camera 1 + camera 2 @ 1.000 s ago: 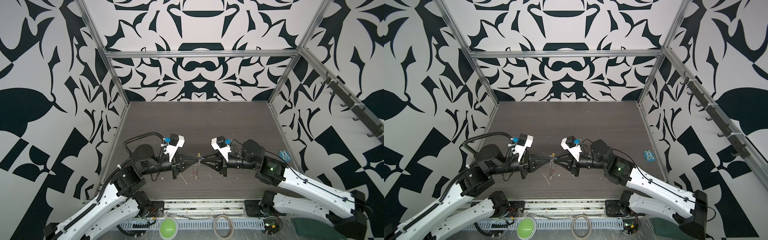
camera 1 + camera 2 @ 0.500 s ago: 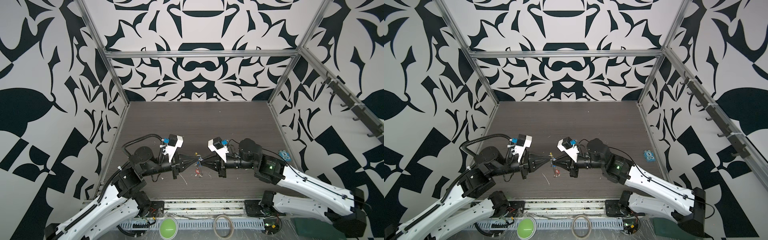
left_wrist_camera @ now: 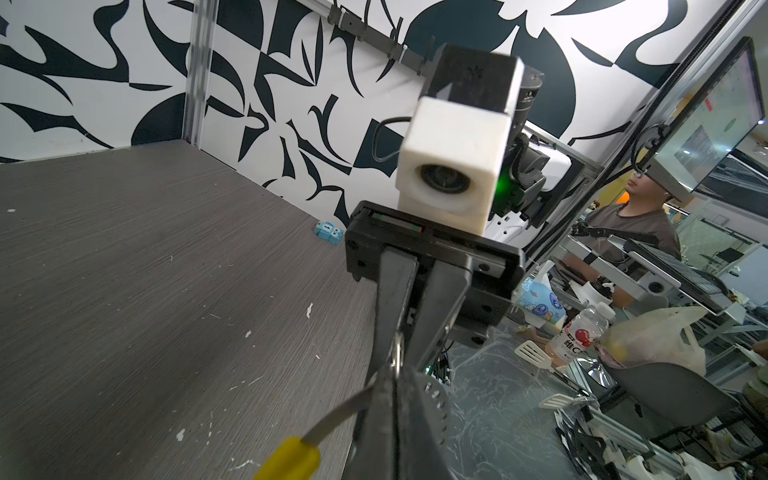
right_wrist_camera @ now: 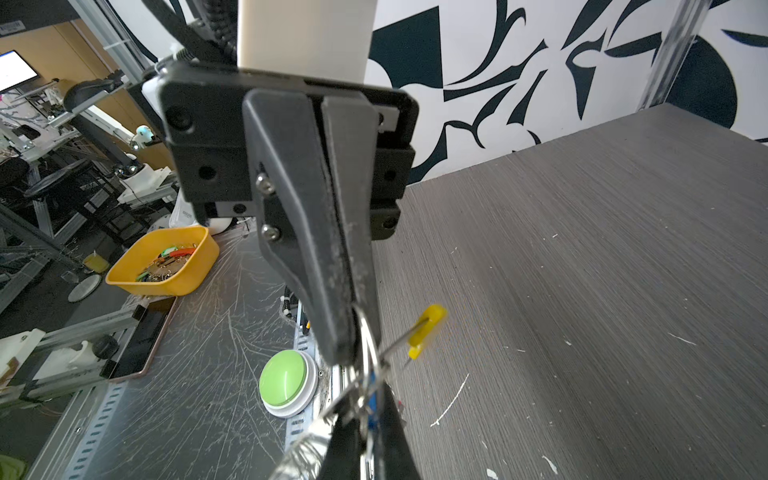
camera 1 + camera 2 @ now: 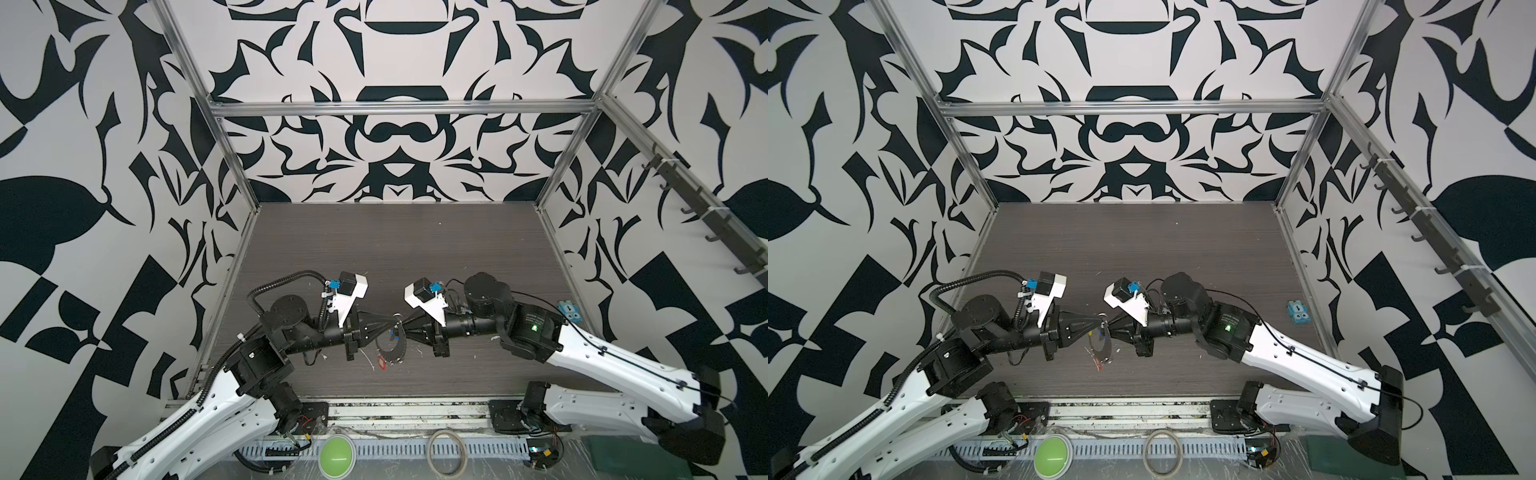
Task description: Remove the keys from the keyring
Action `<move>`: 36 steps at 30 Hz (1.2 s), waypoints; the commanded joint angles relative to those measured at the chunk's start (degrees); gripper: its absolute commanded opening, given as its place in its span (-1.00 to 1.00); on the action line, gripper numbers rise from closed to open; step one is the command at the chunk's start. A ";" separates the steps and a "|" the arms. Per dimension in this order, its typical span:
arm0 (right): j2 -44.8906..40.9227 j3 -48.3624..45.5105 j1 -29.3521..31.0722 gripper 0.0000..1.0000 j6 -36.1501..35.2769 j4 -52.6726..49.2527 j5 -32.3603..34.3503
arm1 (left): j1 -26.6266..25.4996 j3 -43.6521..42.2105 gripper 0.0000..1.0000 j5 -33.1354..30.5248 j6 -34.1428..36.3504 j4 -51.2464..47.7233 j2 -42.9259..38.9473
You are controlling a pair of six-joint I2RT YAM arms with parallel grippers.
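Where the arms meet: left jaws and right jaws point at each other, tips almost touching, above the front middle of the bench (image 5: 395, 249).
Left jaws: clenched on the thin grey wire of the keyring (image 3: 340, 409), with its yellow sleeve (image 3: 291, 459) near the grip.
Right jaws: clenched on a small silver ring belonging to the keys (image 3: 398, 353).
Keyring: held in the air between the two sets of tips, with its loop hanging below them.
Keys: bunched on the wire right at the tips. The blue tag (image 4: 372, 399) sits beside the right jaws, and the red tag (image 5: 381, 364) hangs lowest.
Writing on the tags: the white label on the red tag is too small to read.
Other writing: a blue block (image 5: 1299, 311) by the right wall shows a dark mark like "1". A bottle (image 3: 575, 338) beyond the bench reads partly "維C".
In front of the bench: a green button (image 4: 286, 384) and a yellow tub (image 4: 199, 257) of more tagged keys.
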 commanded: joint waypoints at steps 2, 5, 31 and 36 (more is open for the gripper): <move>0.09 1.34 1.11 -1.00 -0.68 -3.28 -0.33 | -0.03 0.90 -1.00 1.39 0.50 4.96 0.31; -1.84 1.15 1.08 -0.69 -0.34 -3.03 0.86 | -0.03 0.82 -1.00 1.46 0.52 4.20 -0.17; -8.35 -3.25 1.11 0.10 12.15 20.95 3.25 | -0.03 -1.06 -1.00 6.49 -1.96 9.09 -0.46; -6.77 -2.35 1.11 0.01 12.15 19.05 0.52 | -0.03 -1.14 -1.00 6.58 -2.09 9.47 -0.13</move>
